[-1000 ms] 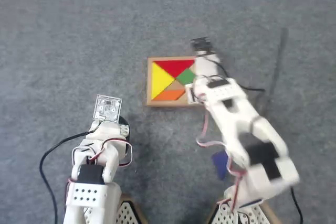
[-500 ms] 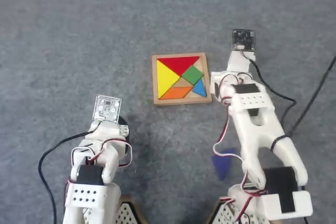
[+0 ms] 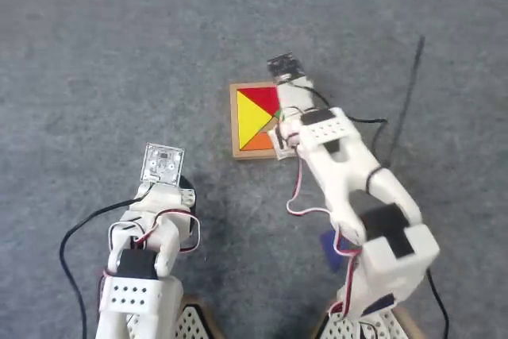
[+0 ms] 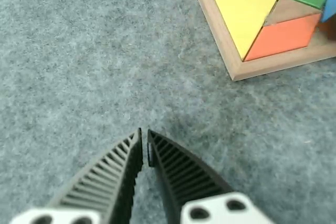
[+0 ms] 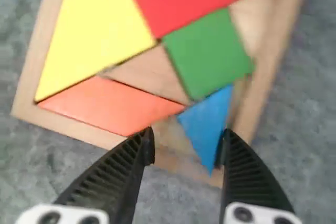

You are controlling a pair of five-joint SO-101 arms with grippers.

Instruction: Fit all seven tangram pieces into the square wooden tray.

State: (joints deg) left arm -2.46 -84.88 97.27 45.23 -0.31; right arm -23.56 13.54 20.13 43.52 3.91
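The blue triangle, straddled by the spread right gripper, should be pinched squarely and seated flat in the tray.

Bright, soft light falls from above on the grey mat. A faint shadow sits right under the fingertips of the left gripper, and another lies between the fingers of the right gripper

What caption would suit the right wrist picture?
Open right gripper poised over the blue triangle in the wooden tray.
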